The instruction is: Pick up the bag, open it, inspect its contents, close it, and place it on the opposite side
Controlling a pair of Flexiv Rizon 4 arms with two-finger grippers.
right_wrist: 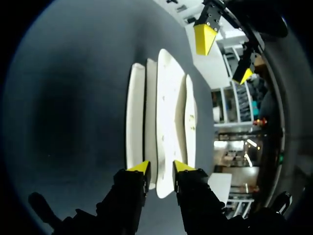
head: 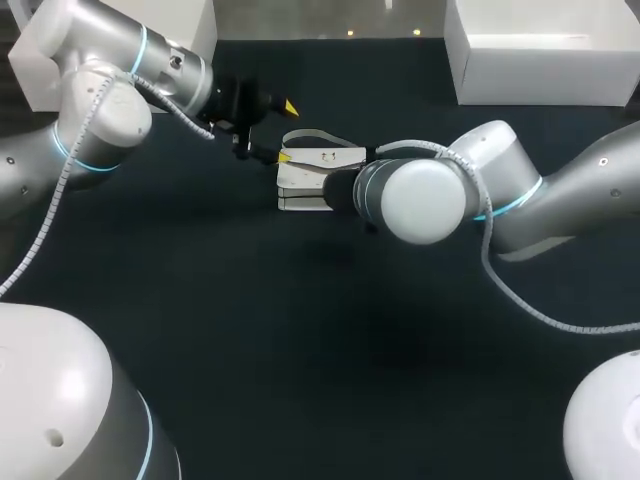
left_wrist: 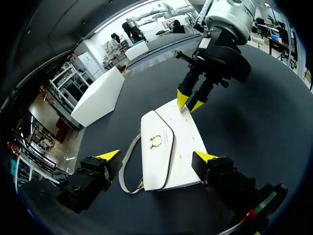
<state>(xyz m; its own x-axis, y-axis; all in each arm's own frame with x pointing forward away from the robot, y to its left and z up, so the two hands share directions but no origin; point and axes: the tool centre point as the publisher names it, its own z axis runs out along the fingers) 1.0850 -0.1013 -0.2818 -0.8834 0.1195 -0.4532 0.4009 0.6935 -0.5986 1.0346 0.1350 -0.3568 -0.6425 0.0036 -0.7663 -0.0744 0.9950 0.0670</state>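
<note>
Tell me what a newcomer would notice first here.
A white bag lies flat in the middle of the dark table. The left gripper hangs wide open over it, a yellow tip on each side. The right gripper is at the bag's opposite edge.

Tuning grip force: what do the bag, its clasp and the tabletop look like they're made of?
bag: smooth white leather or faux leather, judging by the even, soft sheen and the dark-edged flap; can't tell which.
clasp: likely gold-coloured metal, from its small bright glint.
tabletop: dark matte covering, possibly cloth or a mat; it shows almost no glare.
</note>
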